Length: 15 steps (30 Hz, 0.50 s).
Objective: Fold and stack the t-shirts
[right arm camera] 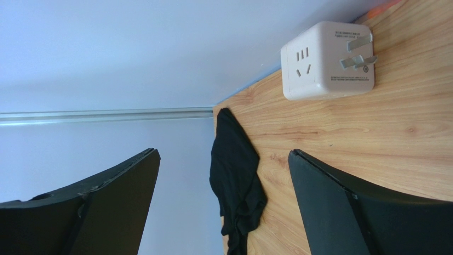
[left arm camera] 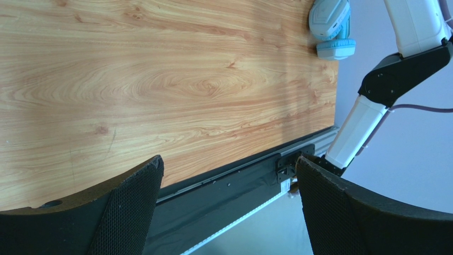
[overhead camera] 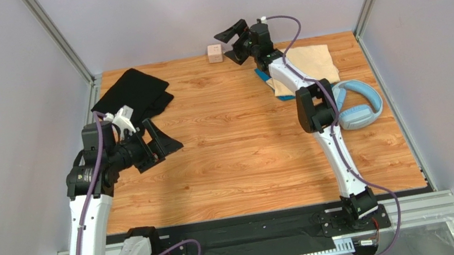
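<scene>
Left pincer [overhead camera: 160, 150] and right pincer [overhead camera: 233, 43] spread, empty; beige t-shirt [overhead camera: 314, 61] overlies blue t-shirt [overhead camera: 262, 78]

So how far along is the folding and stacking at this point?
Not done yet: the cream-beige shirt lies on the blue shirt at the far right, a two-shirt stack. In hand: nothing; the left gripper and right gripper are both open and empty. Left: the black shirt lies bunched at the far left corner, apart from the stack.
</scene>
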Tool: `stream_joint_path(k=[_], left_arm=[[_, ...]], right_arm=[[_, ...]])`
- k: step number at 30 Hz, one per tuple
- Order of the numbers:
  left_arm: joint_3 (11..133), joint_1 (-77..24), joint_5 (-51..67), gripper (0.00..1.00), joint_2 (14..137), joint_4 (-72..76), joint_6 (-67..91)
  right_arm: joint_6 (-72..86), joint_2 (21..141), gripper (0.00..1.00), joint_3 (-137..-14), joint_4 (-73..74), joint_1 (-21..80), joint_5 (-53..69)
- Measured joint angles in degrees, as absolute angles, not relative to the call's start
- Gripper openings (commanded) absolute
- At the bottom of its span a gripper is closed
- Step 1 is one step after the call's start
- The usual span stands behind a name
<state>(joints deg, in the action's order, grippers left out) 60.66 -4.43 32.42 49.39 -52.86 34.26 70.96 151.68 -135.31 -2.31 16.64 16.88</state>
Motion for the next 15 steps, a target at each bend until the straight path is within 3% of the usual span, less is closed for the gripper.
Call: stream_joint_path(k=[15], left_arm=[[59.48,-4.43,28.29,1.0,54.24,-48.4,36.03]], right_arm=[[76.97,160.99,1.0,-138.3,-8.34,15.07,13.58]])
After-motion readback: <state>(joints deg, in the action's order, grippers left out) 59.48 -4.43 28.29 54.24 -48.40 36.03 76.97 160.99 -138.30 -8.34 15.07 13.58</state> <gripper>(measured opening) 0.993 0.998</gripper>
